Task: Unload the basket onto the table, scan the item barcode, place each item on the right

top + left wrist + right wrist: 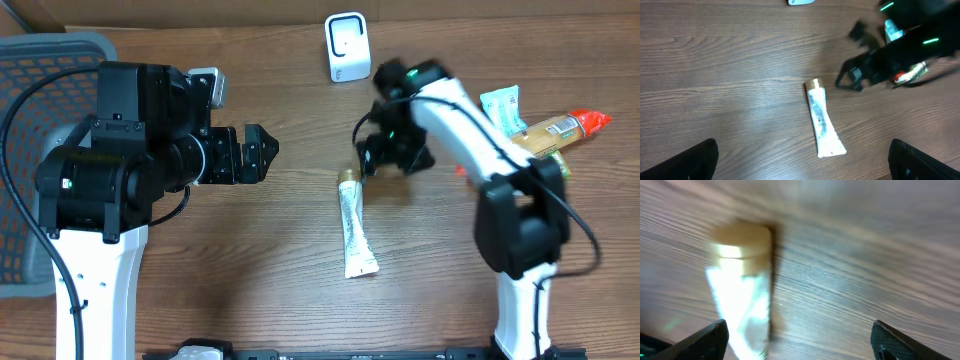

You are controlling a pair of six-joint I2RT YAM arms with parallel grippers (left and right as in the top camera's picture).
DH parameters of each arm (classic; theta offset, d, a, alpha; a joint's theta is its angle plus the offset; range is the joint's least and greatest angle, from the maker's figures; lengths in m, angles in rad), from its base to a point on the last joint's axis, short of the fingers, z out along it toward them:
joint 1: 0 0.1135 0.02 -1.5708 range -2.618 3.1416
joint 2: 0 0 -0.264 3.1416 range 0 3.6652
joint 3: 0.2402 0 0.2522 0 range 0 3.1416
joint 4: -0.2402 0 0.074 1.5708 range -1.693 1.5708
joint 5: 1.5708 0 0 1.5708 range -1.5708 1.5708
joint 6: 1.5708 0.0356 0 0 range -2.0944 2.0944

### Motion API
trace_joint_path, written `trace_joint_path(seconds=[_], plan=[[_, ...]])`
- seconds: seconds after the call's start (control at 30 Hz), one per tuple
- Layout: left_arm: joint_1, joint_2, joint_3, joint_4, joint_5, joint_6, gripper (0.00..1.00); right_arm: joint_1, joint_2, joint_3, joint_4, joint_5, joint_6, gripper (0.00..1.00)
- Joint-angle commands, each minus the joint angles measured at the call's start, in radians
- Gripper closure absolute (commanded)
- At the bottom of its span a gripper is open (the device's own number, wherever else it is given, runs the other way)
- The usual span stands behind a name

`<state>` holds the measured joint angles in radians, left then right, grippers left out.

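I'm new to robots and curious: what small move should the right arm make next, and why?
Probably lower the right gripper around the body of the white plastic tube. Its jaws stand open close over it, the tube lies flat and unheld on the wooden table, and the small white scanner box stands apart.

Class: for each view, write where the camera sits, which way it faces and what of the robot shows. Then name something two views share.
Overhead: above the table, facing straight down; both arms, left gripper and right gripper show.
Left wrist: on the left arm, facing down at the tube; own fingers in the lower corners.
Right wrist: low over the tube's gold cap, blurred; own fingers in the lower corners.
Shared: the tube, in all three.
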<state>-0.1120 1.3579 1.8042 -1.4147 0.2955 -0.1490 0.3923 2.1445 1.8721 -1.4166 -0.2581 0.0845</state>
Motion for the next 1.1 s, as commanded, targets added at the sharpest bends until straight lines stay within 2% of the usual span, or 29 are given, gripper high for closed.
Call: trace_joint_path(seconds=[0.0, 0.13, 0.3, 0.43, 0.57, 0.77, 1.07], plan=[[-0.008, 0.002, 0.003, 0.001, 0.008, 0.022, 0.00, -0.012, -0.202, 0.053, -0.010, -0.044, 0.021, 0.09], [-0.008, 0.002, 0.003, 0.001, 0.008, 0.022, 0.01, -0.004, -0.315, 0.047, -0.050, -0.048, 0.021, 0.08], [-0.008, 0.002, 0.003, 0.001, 0.008, 0.022, 0.00, 0.029, -0.317, -0.071, -0.017, -0.119, 0.036, 0.08], [-0.008, 0.002, 0.003, 0.001, 0.008, 0.022, 0.00, 0.055, -0.317, -0.267, 0.100, -0.147, 0.108, 0.09], [-0.008, 0.002, 0.003, 0.001, 0.008, 0.022, 0.00, 0.118, -0.317, -0.497, 0.303, -0.185, 0.179, 0.12], [-0.008, 0.002, 0.003, 0.001, 0.008, 0.022, 0.00, 0.191, -0.317, -0.677, 0.492, -0.181, 0.262, 0.16], [-0.008, 0.002, 0.003, 0.001, 0.008, 0.022, 0.00, 0.196, -0.317, -0.833, 0.643, -0.193, 0.341, 0.22]])
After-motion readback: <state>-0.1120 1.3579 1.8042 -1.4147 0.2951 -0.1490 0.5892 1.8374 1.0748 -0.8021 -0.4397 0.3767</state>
